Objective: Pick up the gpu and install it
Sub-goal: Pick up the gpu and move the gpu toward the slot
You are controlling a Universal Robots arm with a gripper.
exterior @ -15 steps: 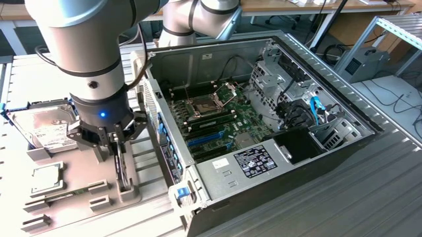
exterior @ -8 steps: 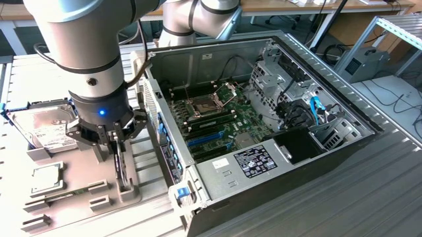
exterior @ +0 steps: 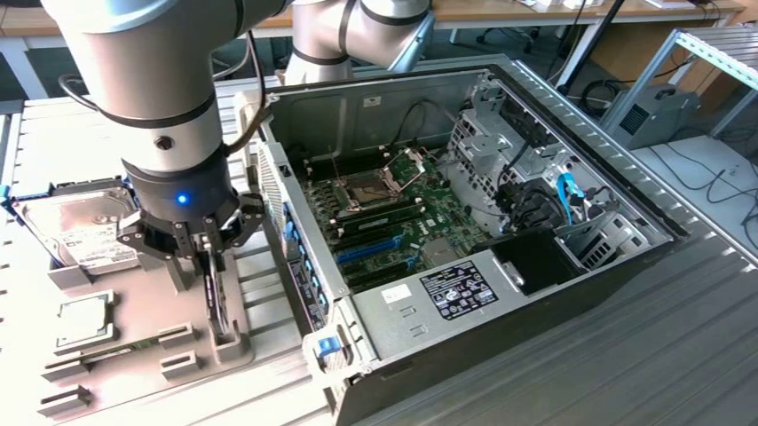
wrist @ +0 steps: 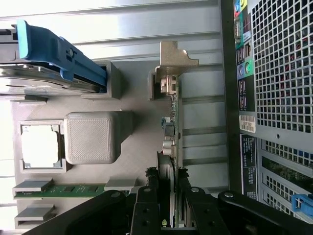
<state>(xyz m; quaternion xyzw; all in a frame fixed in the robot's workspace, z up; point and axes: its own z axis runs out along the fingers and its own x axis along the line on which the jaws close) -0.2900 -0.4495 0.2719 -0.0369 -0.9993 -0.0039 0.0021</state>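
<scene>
Grey tray [exterior: 148, 297]: plastic holder directly under the claw [exterior: 204, 266], with pockets and posts for loose parts.
Claw: black, pointing down from the arm [exterior: 142, 80]; closed on the gpu [wrist: 171, 132], one finger on each flat face.
Fingers [wrist: 146, 210]: black, set against the two sides of the card at its upper edge.
Gpu: thin dark card standing on edge in a tray slot, between the fingers; seated in the tray, outside the case [exterior: 367, 111], not yet installed.
Bracket [wrist: 173, 56]: silvery metal, on the gpu end that reaches out past the claw, beside a tray post.
Hard drive [exterior: 77, 226]: silver, white label, blue rail; in a tray pocket on the claw's side away from the case.
CPU [exterior: 85, 318]: small square silver chip, flat in a pocket on that same side, apart from the claw.
RAM stick [exterior: 113, 355]: green strip held in tray clips, just beyond the CPU from the hard drive.
Case: open tower lying on its side, close to the claw, opposite the hard drive; its vented rear panel faces the gpu.
Motherboard [exterior: 427, 213]: green, inside the case, well apart from the claw.
Slots [exterior: 367, 251]: blue, on the motherboard's part nearest the claw.
Power supply [exterior: 456, 291]: grey box with a dark label, in the case beside the slots.
</scene>
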